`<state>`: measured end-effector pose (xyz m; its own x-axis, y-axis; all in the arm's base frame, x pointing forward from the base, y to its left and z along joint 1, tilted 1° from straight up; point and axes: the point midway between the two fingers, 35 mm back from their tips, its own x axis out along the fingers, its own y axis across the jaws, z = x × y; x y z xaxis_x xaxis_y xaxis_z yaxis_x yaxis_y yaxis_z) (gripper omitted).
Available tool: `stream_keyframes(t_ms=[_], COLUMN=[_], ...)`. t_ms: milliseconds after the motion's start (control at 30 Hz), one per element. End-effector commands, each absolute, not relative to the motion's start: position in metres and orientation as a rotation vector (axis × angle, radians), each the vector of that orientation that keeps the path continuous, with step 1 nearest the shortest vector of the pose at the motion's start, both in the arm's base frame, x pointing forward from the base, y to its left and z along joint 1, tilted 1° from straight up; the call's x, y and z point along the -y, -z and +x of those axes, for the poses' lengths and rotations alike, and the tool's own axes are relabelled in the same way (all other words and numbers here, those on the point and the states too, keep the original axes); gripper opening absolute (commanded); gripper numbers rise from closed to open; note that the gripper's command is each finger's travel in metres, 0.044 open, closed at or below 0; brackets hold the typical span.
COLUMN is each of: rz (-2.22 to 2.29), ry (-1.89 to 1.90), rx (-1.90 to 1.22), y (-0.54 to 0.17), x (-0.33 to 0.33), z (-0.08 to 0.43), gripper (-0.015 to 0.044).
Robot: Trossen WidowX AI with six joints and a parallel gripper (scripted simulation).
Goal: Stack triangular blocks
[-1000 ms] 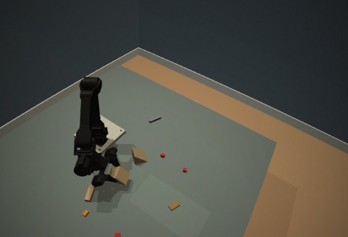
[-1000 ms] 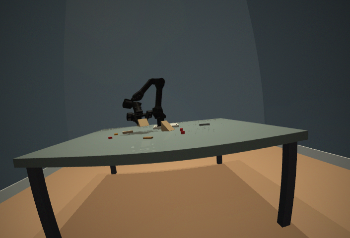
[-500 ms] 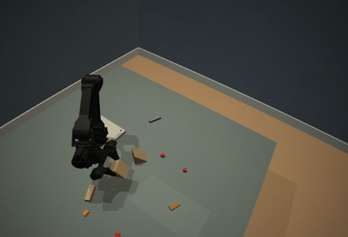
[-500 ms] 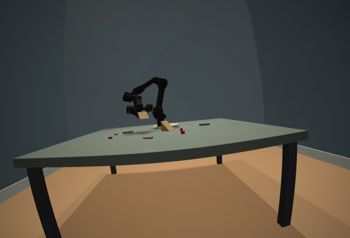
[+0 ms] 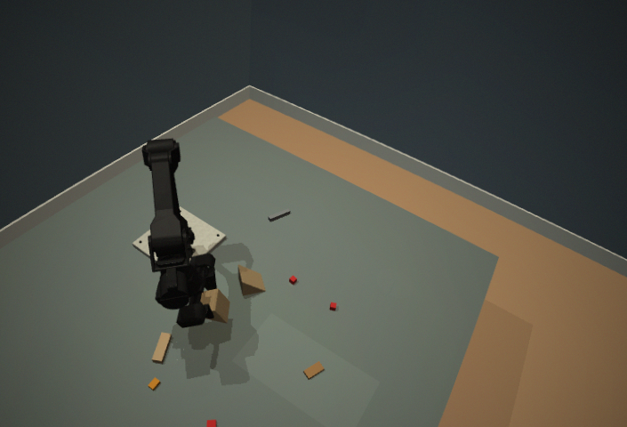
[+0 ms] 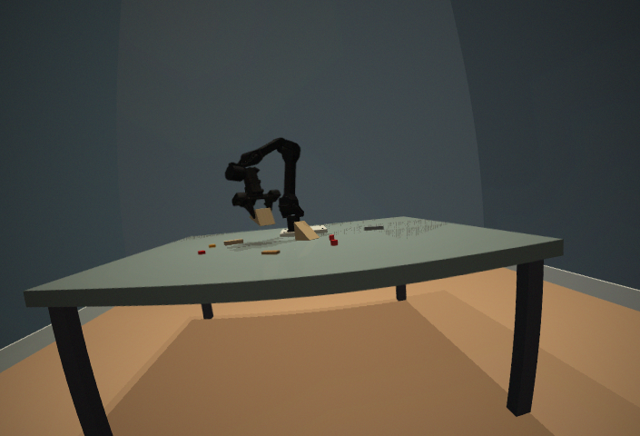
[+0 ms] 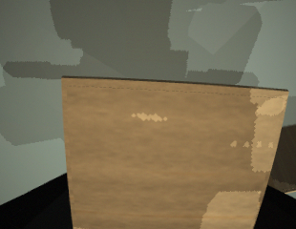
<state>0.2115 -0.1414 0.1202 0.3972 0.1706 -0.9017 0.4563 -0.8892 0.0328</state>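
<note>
My gripper (image 5: 210,301) (image 6: 262,211) is shut on one tan triangular block (image 5: 220,306) (image 6: 265,218) (image 7: 162,143). It holds the block in the air above the table, with the block's shadow apart from it. In the wrist view a broad flat face of this block fills the middle, with a black finger at each side. The other triangular block (image 5: 251,281) (image 6: 305,231) stands on the table beside the held one, its sloped face up; a dark brown part of it (image 7: 289,157) shows at the wrist view's right edge. The two blocks are apart.
A tan brick (image 5: 161,347) (image 6: 233,242), an orange piece (image 5: 154,383) (image 6: 211,245), a brown flat piece (image 5: 314,370) (image 6: 270,252) and a grey bar (image 5: 279,215) (image 6: 374,227) lie around. Two red cubes (image 5: 293,279) (image 5: 333,306) are near the standing block; another red piece (image 5: 212,423) (image 6: 201,252) lies farther off.
</note>
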Motion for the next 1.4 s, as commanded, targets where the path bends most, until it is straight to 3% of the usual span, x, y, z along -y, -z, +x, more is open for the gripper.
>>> stream_keyframes(t_ms=[0, 433, 1367], rz=[2.251, 1.78, 1.776], ry=[1.561, 1.739, 1.721], rx=[-0.588, -0.686, -0.705], y=[-0.123, -0.135, -0.161], x=[0.142, 0.14, 0.053], z=[0.215, 0.223, 0.274], gripper=[0.0, 0.0, 0.0])
